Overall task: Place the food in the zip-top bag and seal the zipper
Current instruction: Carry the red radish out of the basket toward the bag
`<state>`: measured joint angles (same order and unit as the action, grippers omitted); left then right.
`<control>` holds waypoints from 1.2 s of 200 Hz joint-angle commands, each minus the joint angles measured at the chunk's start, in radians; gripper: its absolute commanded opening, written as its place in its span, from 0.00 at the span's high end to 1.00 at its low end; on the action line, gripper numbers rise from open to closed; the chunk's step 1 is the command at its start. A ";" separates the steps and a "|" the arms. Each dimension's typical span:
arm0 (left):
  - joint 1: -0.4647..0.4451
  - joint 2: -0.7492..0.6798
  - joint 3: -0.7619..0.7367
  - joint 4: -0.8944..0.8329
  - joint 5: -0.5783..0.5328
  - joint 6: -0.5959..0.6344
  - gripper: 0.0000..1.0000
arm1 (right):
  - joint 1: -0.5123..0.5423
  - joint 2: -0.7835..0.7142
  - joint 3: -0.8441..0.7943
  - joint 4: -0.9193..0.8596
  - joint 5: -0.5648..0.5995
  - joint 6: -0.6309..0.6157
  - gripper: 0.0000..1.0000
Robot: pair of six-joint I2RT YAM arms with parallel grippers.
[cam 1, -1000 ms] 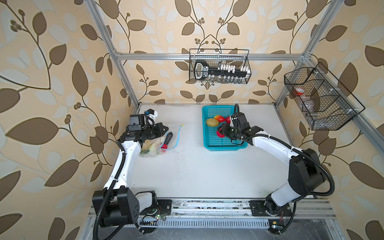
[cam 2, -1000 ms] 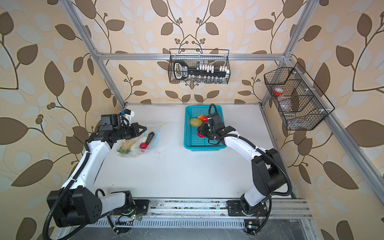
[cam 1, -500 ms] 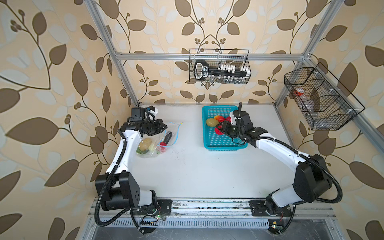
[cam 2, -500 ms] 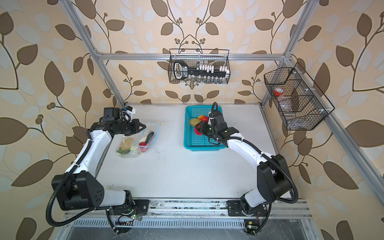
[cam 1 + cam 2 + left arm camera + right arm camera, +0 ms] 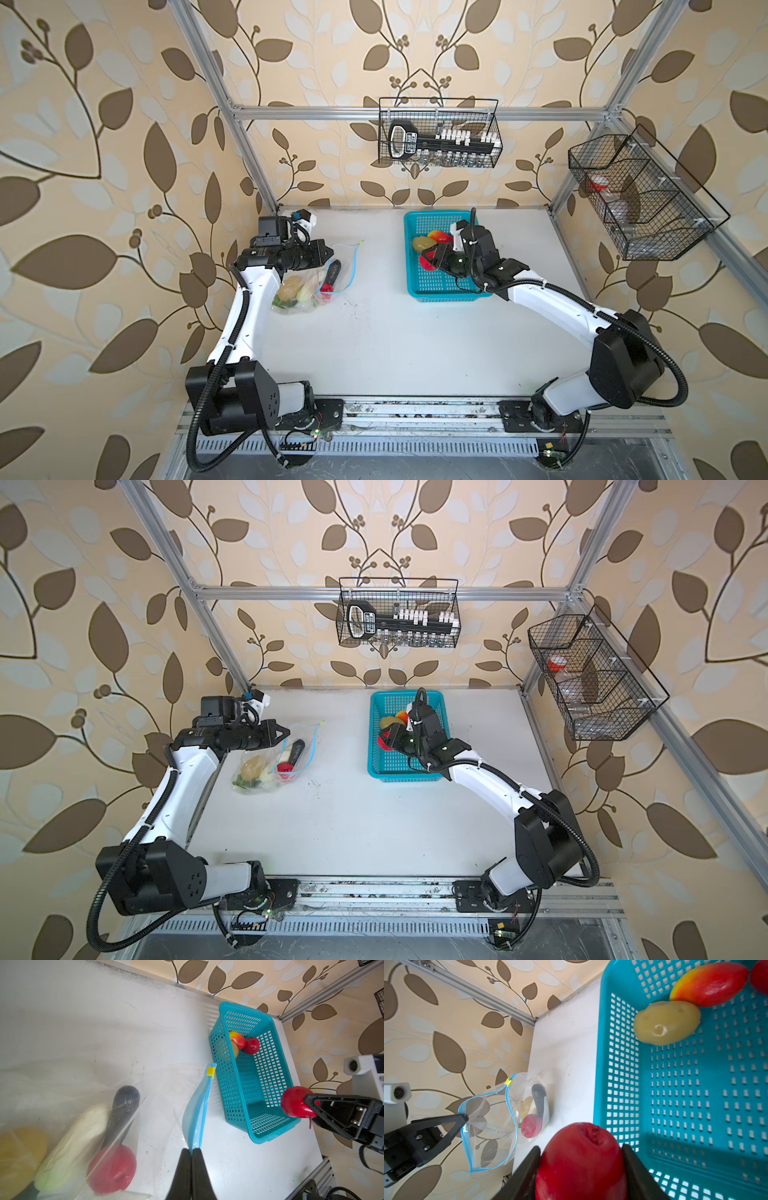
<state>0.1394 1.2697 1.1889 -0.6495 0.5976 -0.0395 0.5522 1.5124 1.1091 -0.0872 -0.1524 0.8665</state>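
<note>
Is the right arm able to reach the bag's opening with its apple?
Probably yes. The left gripper pinches the zipper, holding the zip-top bag open toward the right gripper and its red apple, and only the basket's edge and bare table lie between.

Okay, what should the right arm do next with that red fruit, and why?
Probably carry the red fruit across to the bag: the right gripper is shut on it over the basket, and the left gripper pinches the bag's mouth open.

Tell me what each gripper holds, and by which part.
The left gripper pinches the zip-top bag by its blue zipper edge; the right gripper clamps a red fruit across its sides.
</note>
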 commanded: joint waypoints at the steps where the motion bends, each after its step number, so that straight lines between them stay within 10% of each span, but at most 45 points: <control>1: 0.008 -0.036 -0.026 0.057 0.052 -0.003 1.00 | 0.033 -0.005 0.018 0.029 0.054 -0.009 0.60; 54: 0.008 -0.073 -0.099 0.080 0.068 -0.017 1.00 | 0.130 -0.052 0.018 0.013 0.195 -0.040 0.58; 240: 0.012 -0.086 -0.133 0.086 0.111 -0.030 1.00 | 0.314 0.177 0.163 0.177 0.119 0.059 0.63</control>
<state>0.1394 1.2102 1.0603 -0.5789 0.6678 -0.0772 0.8436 1.6531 1.2110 0.0509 -0.0193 0.9062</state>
